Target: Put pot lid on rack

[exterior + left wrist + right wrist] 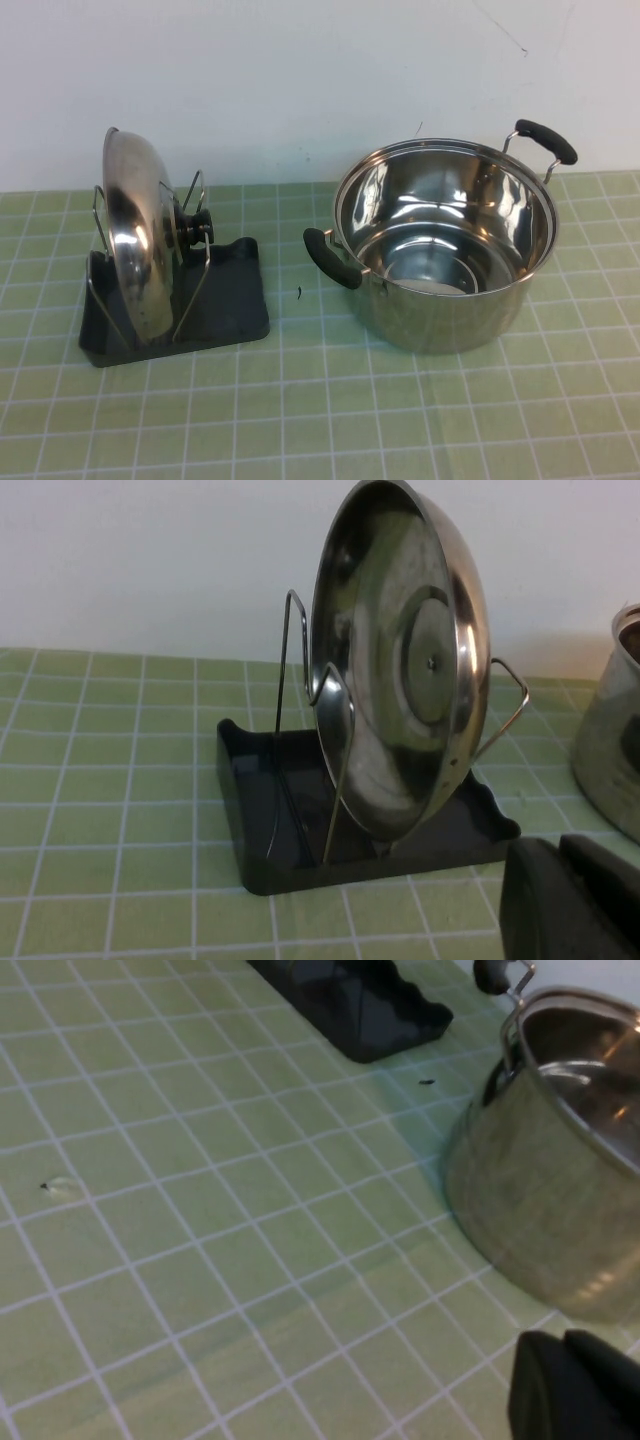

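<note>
The pot lid stands on edge in the rack, at the left of the high view. Its domed outer face turns toward the frame's right, and its black knob points right, toward the pot. The lid's lower rim sits down in the dark tray, and the thin wire uprights rise on both sides of it, holding it nearly upright with a slight lean. In the left wrist view the lid shows its shiny face with a flat round centre, wedged between the wire loops over the black tray.

Right of the rack, apart from it, the steel pot stands open on the green tiled tabletop. One black handle faces the rack; the other sits at the pot's far right rim.

The left tool appears only as a dark block in the lower right corner of its wrist view, near the rack and clear of the lid; whether it is wide or narrow I cannot tell. The right tool is likewise a dark shape in the lower right corner of its own view, low over the tabletop beside the pot, and its opening cannot be told either. Neither tool shows in the high view.
</note>
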